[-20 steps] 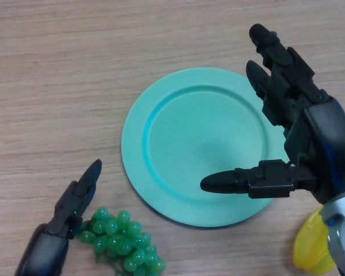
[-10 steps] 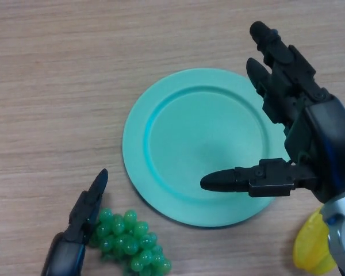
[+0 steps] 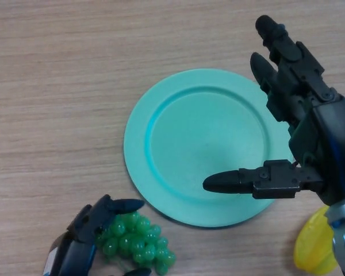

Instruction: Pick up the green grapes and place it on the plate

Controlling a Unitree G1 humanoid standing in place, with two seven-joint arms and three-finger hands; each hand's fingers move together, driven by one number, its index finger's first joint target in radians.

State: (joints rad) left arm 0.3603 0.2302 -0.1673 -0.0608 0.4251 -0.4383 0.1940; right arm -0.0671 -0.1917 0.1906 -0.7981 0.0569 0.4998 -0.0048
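Note:
A bunch of green grapes [image 3: 137, 241] lies on the wooden table at the bottom, just off the front left rim of a teal plate [image 3: 201, 144]. My left hand [image 3: 86, 236] sits at the bottom left, its fingers curling over the top of the grapes and its thumb showing under the bunch at the bottom edge. My right hand [image 3: 310, 155] is open and empty, hovering over the plate's right side with fingers straight and the thumb stretched left over the plate's front.
A yellow object [image 3: 313, 247] lies at the bottom right corner, partly behind my right wrist. The wooden table [image 3: 63, 86] stretches out to the left and back of the plate.
My left hand has moved right onto the grapes and its fingers have curled around the bunch. The grapes shifted slightly right. My right hand has barely moved.

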